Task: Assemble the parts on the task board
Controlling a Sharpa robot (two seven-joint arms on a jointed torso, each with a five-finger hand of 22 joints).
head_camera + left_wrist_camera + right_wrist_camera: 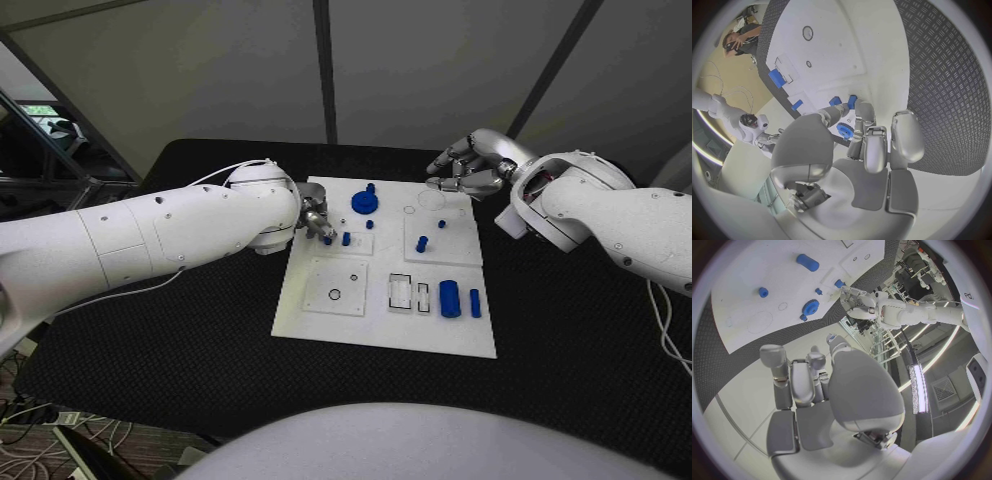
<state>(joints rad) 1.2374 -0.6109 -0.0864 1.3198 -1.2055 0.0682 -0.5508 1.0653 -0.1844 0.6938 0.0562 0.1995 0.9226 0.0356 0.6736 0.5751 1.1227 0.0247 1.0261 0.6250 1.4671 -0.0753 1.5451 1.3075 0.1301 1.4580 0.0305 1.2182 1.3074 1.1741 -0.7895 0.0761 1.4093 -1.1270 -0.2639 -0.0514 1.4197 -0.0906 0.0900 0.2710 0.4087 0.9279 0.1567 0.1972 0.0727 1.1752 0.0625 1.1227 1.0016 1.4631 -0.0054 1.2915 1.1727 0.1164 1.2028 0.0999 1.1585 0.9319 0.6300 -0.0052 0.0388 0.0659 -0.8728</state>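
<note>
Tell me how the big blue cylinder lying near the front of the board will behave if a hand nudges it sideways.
The big blue cylinder lies on its side on the flat white task board, so it would probably roll rather than slide. It looks like rigid plastic, likely light. A slimmer blue pin beside it might stop it or get knocked.

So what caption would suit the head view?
Two robot hands, left and right, hover over a white task board dotted with blue parts.

We see the task board mid-table, a gear at its far edge, two cylinders lying near its right side.
</note>
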